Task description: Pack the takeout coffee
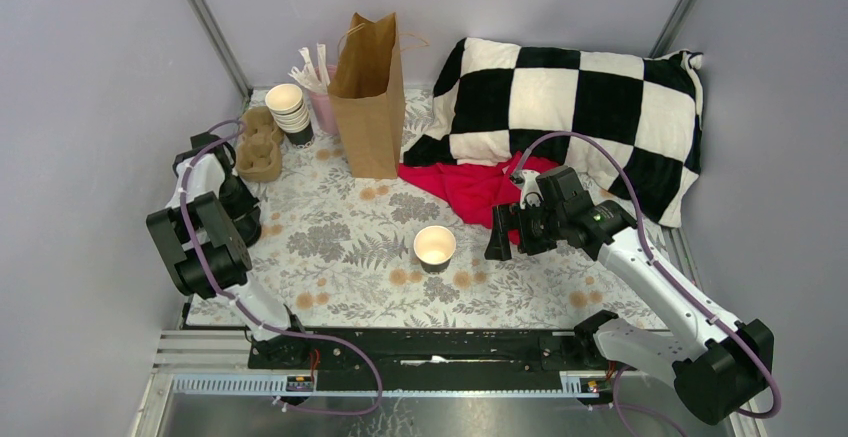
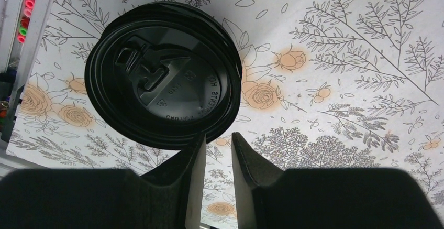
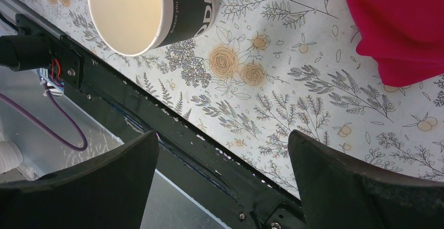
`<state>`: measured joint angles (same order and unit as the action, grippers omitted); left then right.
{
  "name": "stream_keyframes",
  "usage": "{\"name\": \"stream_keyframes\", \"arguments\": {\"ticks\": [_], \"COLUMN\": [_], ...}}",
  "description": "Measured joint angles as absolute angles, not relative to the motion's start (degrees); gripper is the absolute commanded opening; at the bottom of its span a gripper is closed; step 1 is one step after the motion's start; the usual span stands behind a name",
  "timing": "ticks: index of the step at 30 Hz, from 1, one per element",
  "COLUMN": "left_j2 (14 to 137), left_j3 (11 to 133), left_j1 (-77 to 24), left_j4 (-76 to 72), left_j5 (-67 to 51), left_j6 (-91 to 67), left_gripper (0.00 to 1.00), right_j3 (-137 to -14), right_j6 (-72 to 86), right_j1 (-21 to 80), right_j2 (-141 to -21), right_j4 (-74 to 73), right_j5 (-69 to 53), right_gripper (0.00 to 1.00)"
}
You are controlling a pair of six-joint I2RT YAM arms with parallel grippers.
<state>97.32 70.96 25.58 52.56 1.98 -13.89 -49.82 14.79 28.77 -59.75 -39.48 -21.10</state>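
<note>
The takeout coffee's dark paper cup (image 1: 434,247) stands upright mid-table with its cream inside showing and no lid on it; it is at the top left of the right wrist view (image 3: 157,9). A stack of black plastic lids (image 2: 162,74) lies on the flowered cloth at the table's left side. My left gripper (image 2: 217,134) hangs over it, its jaws a narrow gap apart with only cloth between them, and its left fingertip (image 2: 196,148) meets the lid's near rim. My right gripper (image 1: 497,237) (image 3: 222,133) stands wide open to the right of the cup, holding nothing.
A brown paper bag (image 1: 368,97) stands open at the back. Left of it are a stack of lidless cups (image 1: 288,112), a pulp cup carrier (image 1: 258,145) and a pink holder of straws (image 1: 320,97). A red cloth (image 1: 470,189) and a checkered pillow (image 1: 570,107) fill the back right. The black front rail (image 3: 183,150) lies along the table's front edge.
</note>
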Motion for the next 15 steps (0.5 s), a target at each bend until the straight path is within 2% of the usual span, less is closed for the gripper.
{"name": "stream_keyframes", "arguments": {"ticks": [6,15], "left_j2": [98.43,99.61], "left_j3": [70.96,70.98], "left_j1": [25.58,25.45], "left_j4": [52.29,52.05], "left_j5": [1.98,1.98], "left_j6": [-13.67,-13.52], "left_gripper": [0.24,0.24], "right_j3": [-49.82,-49.56], "right_j6": [14.79,14.79], "right_j1": [28.75,28.75], "right_j2": [-59.86,-59.9], "right_j4": [-39.46,-39.29], "right_j5": [-21.12,-21.12], "right_gripper": [1.0,1.0]}}
